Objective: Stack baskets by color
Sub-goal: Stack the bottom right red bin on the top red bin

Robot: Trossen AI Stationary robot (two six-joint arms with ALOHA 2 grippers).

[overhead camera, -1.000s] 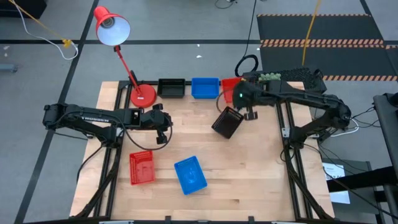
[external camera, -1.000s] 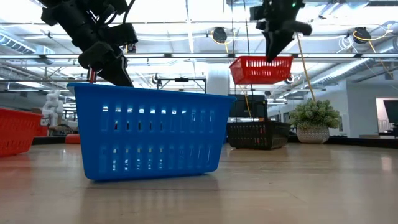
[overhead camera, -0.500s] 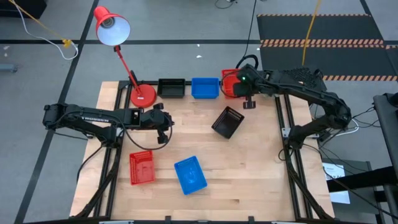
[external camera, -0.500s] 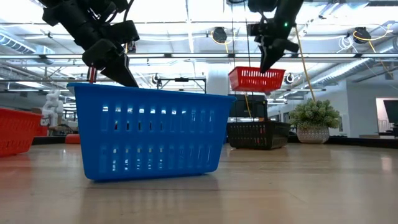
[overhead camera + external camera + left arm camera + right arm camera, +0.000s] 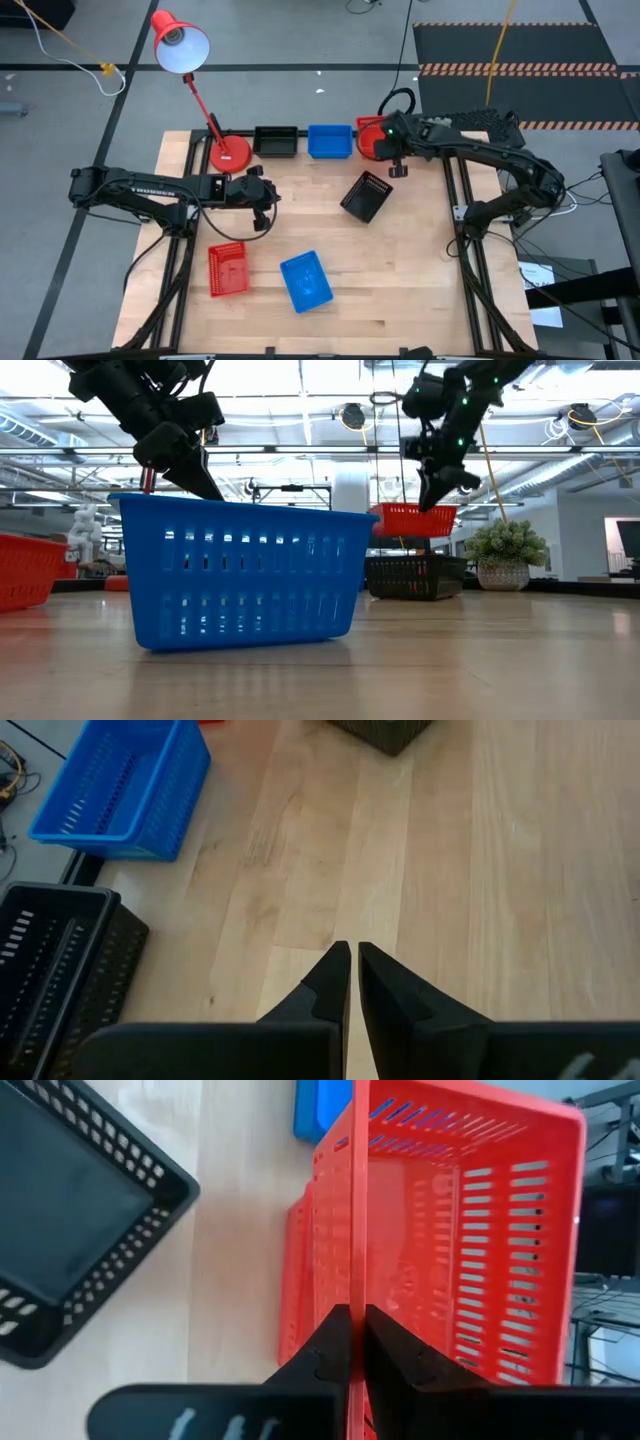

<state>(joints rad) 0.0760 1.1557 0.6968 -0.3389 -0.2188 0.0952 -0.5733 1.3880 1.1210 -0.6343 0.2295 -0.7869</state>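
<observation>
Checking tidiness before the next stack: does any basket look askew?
Yes: the loose black basket mid-table sits turned at an angle, unlike the black basket and blue basket lined up square along the far edge.

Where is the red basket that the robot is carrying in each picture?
High view: the held red basket is at the table's far edge, beside the blue basket, under the right hand.
Low view: it hangs mid-air right of centre, above the black basket.
Left wrist view: not in it.
Right wrist view: it fills the middle, its wall pinched.
Shared landmark: that black basket.
</observation>
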